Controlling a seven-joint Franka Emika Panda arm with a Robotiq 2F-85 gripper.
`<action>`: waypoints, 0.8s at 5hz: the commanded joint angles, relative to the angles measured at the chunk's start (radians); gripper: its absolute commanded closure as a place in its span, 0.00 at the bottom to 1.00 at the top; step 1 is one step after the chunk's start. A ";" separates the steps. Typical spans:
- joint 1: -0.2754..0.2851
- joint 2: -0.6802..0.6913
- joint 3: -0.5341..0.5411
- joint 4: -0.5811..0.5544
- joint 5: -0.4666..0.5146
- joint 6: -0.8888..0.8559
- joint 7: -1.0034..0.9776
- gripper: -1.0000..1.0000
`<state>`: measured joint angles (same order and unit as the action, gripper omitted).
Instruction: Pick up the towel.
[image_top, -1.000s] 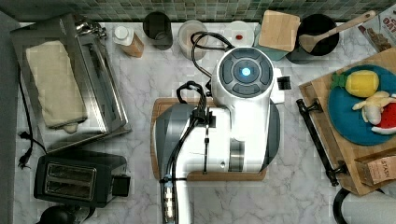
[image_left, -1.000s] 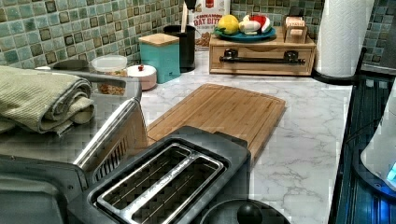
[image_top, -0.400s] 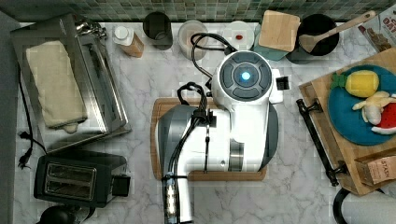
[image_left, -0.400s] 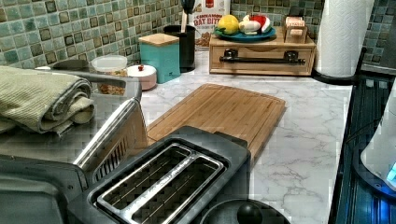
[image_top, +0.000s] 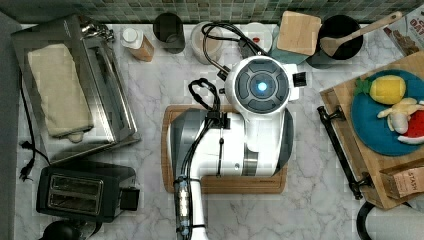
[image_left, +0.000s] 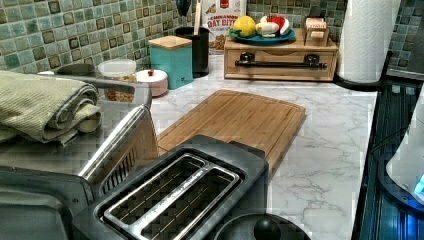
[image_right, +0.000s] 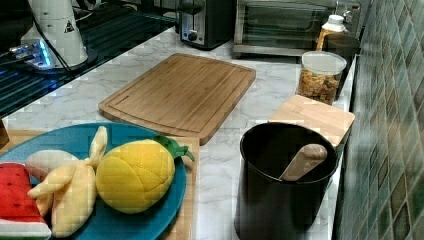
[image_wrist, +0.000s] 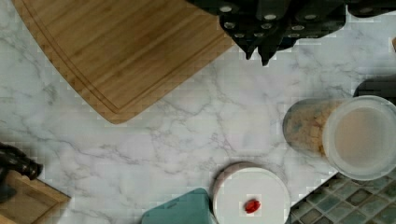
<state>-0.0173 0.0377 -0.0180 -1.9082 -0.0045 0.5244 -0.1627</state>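
The towel is a beige folded cloth lying lengthwise on top of the silver toaster oven at the top view's left. In the left view the towel shows as a rolled fold at the left edge. My arm hangs over the wooden cutting board in the middle, well to the towel's right in the top view. In the wrist view my gripper is shut with nothing in it, above bare marble between the cutting board and the jars.
A black toaster stands in front of the oven. Along the tiled wall are a cereal jar, a white lidded dish, a teal box and a black utensil pot. A wooden tray with plush fruit is at the top view's right.
The arm's gripper has drifted slightly toward the top view's upper edge. The towel and everything on the counter stay where they were.
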 joint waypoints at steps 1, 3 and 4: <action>0.097 0.036 0.082 0.193 0.058 0.049 -0.066 1.00; 0.117 0.053 0.130 0.203 0.151 0.095 -0.199 0.00; 0.094 0.049 0.169 0.186 0.275 0.106 -0.358 0.00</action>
<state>0.0469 0.1212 0.1333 -1.8535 0.2203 0.6211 -0.4172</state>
